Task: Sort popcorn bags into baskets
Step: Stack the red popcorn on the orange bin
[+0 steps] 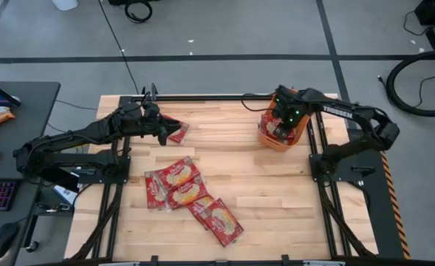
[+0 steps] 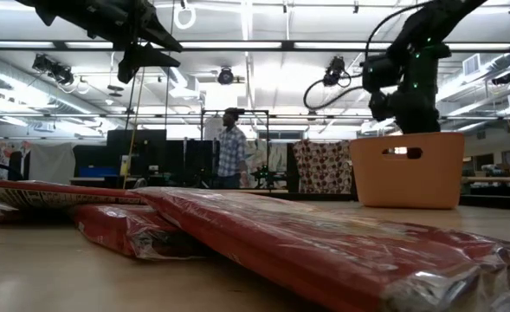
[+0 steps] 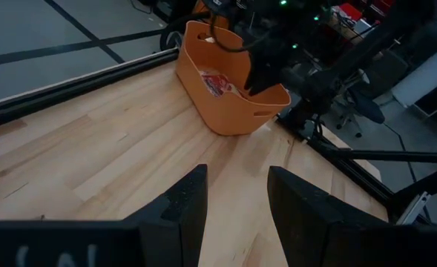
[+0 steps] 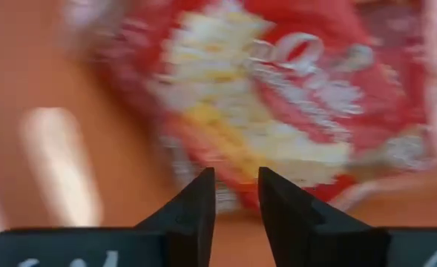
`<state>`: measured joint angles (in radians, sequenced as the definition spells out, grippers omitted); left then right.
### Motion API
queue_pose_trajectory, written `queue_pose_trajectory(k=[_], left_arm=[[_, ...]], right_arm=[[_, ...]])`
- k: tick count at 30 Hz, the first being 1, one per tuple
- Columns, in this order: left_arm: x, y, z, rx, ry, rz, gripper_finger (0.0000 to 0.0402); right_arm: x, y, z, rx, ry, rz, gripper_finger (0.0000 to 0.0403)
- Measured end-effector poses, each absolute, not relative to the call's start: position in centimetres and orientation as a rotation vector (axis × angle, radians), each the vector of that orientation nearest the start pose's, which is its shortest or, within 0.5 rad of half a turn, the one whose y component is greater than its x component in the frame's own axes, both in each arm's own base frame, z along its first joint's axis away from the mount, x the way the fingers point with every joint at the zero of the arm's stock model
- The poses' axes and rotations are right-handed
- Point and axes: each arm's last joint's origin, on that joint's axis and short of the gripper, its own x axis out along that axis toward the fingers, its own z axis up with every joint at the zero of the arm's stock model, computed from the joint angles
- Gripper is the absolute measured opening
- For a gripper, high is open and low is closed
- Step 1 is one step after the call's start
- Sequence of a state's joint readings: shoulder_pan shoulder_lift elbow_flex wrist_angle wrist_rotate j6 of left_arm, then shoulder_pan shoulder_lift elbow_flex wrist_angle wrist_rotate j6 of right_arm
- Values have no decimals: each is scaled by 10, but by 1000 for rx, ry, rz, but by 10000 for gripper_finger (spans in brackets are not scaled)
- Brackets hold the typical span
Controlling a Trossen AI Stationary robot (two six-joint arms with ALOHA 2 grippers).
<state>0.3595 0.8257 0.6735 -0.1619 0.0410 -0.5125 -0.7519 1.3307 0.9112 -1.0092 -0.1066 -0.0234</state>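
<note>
While the right gripper (image 1: 282, 122) hangs over the orange basket (image 1: 276, 140) at the table's one o'clock, fingers parted and empty above a bagged packet (image 4: 277, 96), the left gripper (image 1: 160, 131) stands released near eleven o'clock. The loose popcorn bags (image 1: 191, 196) lie toward five o'clock from it, the row running diagonally, nearer the left arm.

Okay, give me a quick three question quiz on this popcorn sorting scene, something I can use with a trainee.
1. True or false: the orange basket is empty.
2. Which hand is over the basket: the left hand or the right hand?
3. Where does the loose pile of popcorn bags lie: A) on the table, B) on the floor?

Key:
1. False; a bag lies inside.
2. The right hand.
3. A.
</note>
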Motion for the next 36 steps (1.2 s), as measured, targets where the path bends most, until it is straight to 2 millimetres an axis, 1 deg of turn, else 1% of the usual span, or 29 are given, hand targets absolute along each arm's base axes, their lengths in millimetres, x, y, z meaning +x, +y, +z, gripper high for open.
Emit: queue_pose_trajectory(k=[4, 10, 13, 15, 18, 20, 22, 26, 29, 32, 34, 36], left_arm=[[173, 64, 290, -567, 222, 389, 146], [173, 64, 290, -569, 222, 389, 146], [173, 64, 290, -573, 221, 390, 146], [173, 64, 290, -589, 218, 392, 146], [173, 64, 290, -606, 215, 394, 146], [173, 64, 290, -620, 212, 396, 146], [173, 64, 290, -620, 212, 396, 146], [173, 64, 290, -620, 212, 396, 146], [173, 64, 290, -620, 212, 396, 146], [173, 64, 290, -619, 213, 396, 146], [173, 64, 290, -615, 213, 395, 146], [173, 64, 290, -602, 216, 394, 146]], right_arm=[[163, -158, 207, 469, 1428, -543, 114], [166, -179, 184, 359, 1505, -467, 111], [165, -191, 172, 276, 1568, -459, 110], [165, -198, 167, 174, 1622, -487, 110], [167, -208, 164, -6, 1699, -595, 104], [169, -212, 170, -95, 1691, -618, 94], [173, -215, 179, -157, 1634, -630, 82], [173, -209, 196, -181, 1553, -670, 61], [170, -201, 210, -97, 1450, -724, 53], [166, -196, 223, 44, 1300, -700, 55], [162, -195, 226, 114, 1227, -681, 64], [159, -194, 222, 155, 1216, -668, 79]])
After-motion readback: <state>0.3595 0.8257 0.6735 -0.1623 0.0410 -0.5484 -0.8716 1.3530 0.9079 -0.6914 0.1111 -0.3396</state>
